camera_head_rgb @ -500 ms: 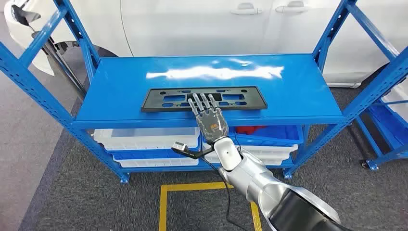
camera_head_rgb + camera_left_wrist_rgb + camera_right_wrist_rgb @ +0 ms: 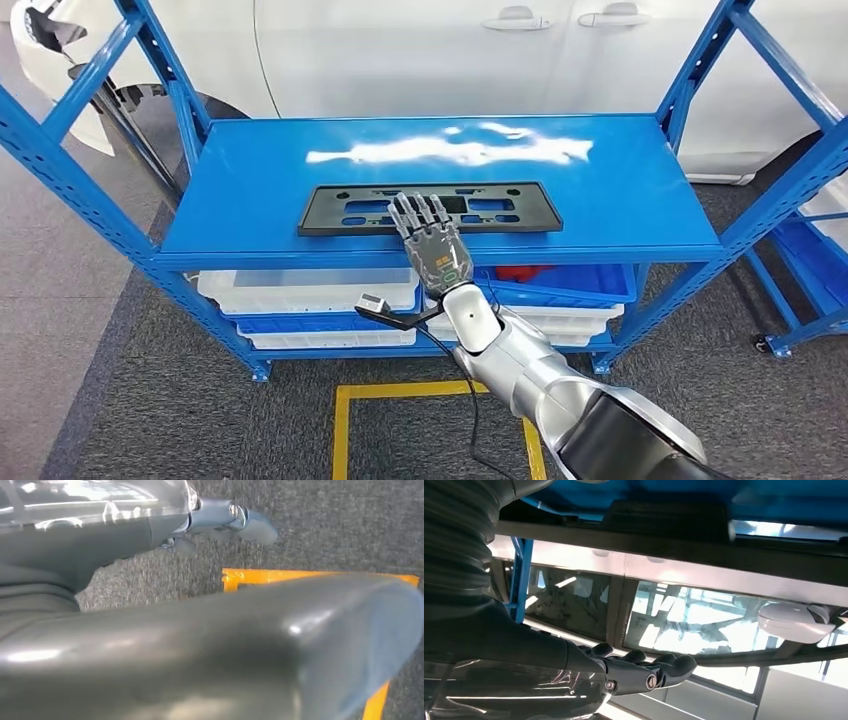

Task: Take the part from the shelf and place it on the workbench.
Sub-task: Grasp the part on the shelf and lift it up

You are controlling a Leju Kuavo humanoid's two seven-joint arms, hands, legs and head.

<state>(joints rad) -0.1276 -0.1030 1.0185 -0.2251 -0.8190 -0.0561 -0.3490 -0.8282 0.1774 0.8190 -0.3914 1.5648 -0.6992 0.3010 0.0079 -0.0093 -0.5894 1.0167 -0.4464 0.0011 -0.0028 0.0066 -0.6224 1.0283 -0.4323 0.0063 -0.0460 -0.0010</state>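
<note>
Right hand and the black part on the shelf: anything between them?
Nothing. In the head view the right hand has its fingers stretched over the near edge of the black part on the blue shelf top.

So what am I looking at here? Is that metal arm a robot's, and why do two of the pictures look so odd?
Yes, it is a robot shaped like a person, and the main picture is its own view from high on its body, looking down. The silver arm is its right one, ending in the right hand, whose straight fingers lie over the near edge of the black part, a flat frame with cut-outs. It does not grip the frame. The part lies on the blue shelf; lower down are white bins, and a white car stands behind. The odd pictures come from cameras at the wrists, so they are turned. One shows the right hand's fingers from close behind. The other looks down at grey carpet with yellow tape, with the left hand hanging.
</note>
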